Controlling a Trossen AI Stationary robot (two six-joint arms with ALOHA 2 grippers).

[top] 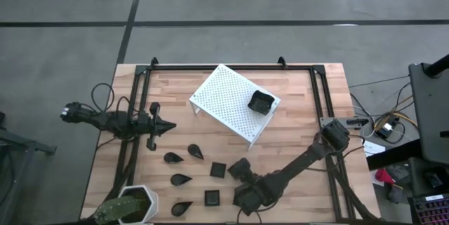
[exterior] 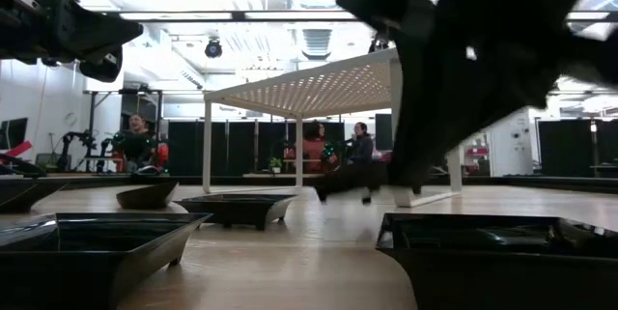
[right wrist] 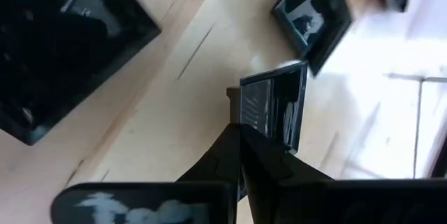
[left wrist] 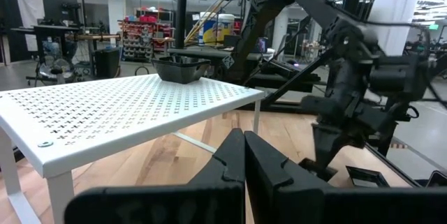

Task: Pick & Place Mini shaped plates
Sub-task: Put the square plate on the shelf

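Black little square plate [right wrist: 272, 109] sits pinched in the right gripper [top: 240, 168], low over the wooden table [top: 295, 113]. More plates (one flat square [top: 218, 170] just beside it) lie close by. Away near the white rack [top: 228, 99], the left gripper [top: 165, 126] waits with fingers squeezed together.

The high view looks straight down from well above, taking in the whole table [top: 295, 92], both arms and the floor around it. The low view sits at table-top height, very close to the nearest black dishes, and faces level across the wood toward the white perforated rack [exterior: 319, 83] and the room behind. The left wrist view looks forward past its own fingers [left wrist: 244, 165] at the same rack [left wrist: 126, 109] from nearby, with the right arm [left wrist: 349, 63] beyond. The right wrist view points steeply down, close to the table surface [right wrist: 174, 98]. The rack [top: 231, 102] shows in the high, low and left wrist views.
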